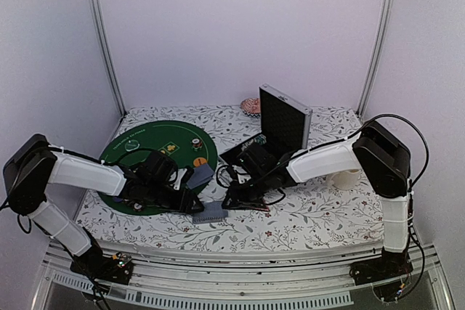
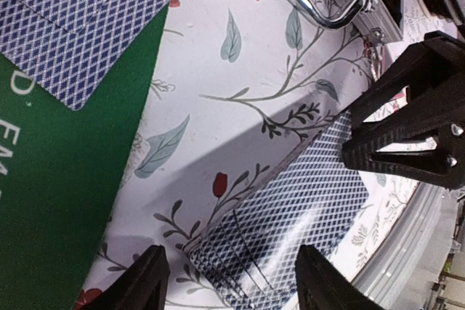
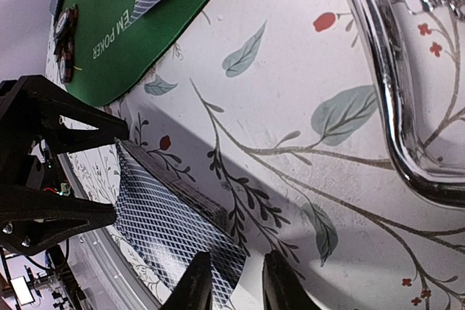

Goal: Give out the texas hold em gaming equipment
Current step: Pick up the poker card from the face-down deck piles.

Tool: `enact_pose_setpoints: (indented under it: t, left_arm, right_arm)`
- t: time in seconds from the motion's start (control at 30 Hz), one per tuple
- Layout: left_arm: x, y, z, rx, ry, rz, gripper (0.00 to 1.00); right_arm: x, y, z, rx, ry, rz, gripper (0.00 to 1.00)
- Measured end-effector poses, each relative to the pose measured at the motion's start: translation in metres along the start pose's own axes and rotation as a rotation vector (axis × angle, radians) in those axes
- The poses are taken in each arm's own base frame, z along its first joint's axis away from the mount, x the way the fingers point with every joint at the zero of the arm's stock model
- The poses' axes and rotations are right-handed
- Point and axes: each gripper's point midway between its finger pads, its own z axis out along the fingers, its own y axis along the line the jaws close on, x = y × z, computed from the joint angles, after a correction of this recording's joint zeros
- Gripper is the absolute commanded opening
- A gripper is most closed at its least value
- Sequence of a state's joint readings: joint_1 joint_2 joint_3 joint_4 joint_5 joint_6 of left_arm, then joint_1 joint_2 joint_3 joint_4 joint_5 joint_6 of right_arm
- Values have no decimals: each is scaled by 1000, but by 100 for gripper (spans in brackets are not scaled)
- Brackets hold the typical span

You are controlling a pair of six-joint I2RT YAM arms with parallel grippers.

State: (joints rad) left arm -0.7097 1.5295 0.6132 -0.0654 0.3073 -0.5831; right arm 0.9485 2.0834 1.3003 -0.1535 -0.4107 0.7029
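Note:
A deck of blue-backed playing cards (image 1: 211, 214) lies on the floral cloth near the front edge, between my two grippers. My left gripper (image 2: 232, 284) is open and its fingers straddle one end of the deck (image 2: 290, 208) without touching it. At the other end, my right gripper (image 3: 236, 288) has its fingers close together but apart. The top card's lifted corner (image 3: 236, 263) curls up between them. More cards (image 2: 73, 19) lie face down on the green poker mat (image 1: 138, 152). Striped chips (image 3: 65, 34) sit on the mat.
The open silver case (image 1: 285, 120) stands behind the right arm, its chrome handle (image 3: 392, 107) close to both grippers. A cream mug (image 1: 347, 178) sits at the right. The table's front rail (image 2: 407, 245) runs just beyond the deck.

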Motion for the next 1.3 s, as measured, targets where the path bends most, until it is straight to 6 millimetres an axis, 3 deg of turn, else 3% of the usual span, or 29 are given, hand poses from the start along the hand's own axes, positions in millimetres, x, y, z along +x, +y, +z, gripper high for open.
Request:
enact_pose_setpoints:
  t: [0.27, 0.77, 1.17, 1.3]
  left_arm:
    - [0, 0, 0, 2, 2, 1, 63]
    - [2, -1, -1, 11, -2, 14, 64]
    - [18, 2, -16, -7, 34, 30, 67]
    - [18, -1, -22, -1, 26, 42, 63]
  right_arm:
    - [0, 1, 0, -10, 6, -7, 4]
    - [-4, 8, -9, -30, -8, -20, 2]
    - [-8, 25, -25, -67, -23, -65, 2]
    - [-5, 27, -27, -77, -15, -84, 2]
